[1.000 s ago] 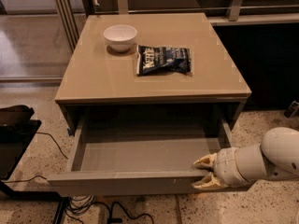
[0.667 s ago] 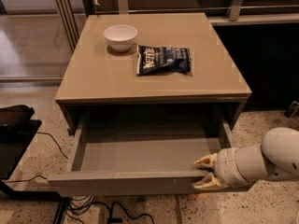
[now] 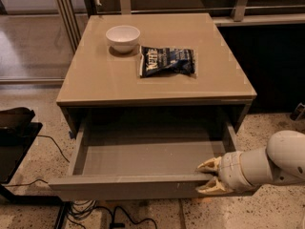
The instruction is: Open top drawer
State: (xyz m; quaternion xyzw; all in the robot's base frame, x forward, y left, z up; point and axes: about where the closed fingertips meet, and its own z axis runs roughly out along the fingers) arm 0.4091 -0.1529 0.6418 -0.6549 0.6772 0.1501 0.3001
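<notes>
The top drawer point(image 3: 143, 156) of the grey-taupe cabinet stands pulled far out, and its shallow grey interior is empty. Its front panel point(image 3: 124, 187) faces out toward the camera, so its face shows as a narrow strip. My gripper point(image 3: 208, 176) comes in from the right on a white arm and sits at the right end of the drawer's front edge. One cream finger point(image 3: 209, 165) is inside the drawer and the other point(image 3: 208, 187) is outside, so they straddle the front panel. The lower drawers are hidden.
On the cabinet top point(image 3: 95, 80) stand a white bowl point(image 3: 123, 37) at the back left and a dark blue snack bag point(image 3: 167, 61) near the middle. A black object point(image 3: 14, 128) and cables point(image 3: 86, 209) lie on the speckled floor at the left.
</notes>
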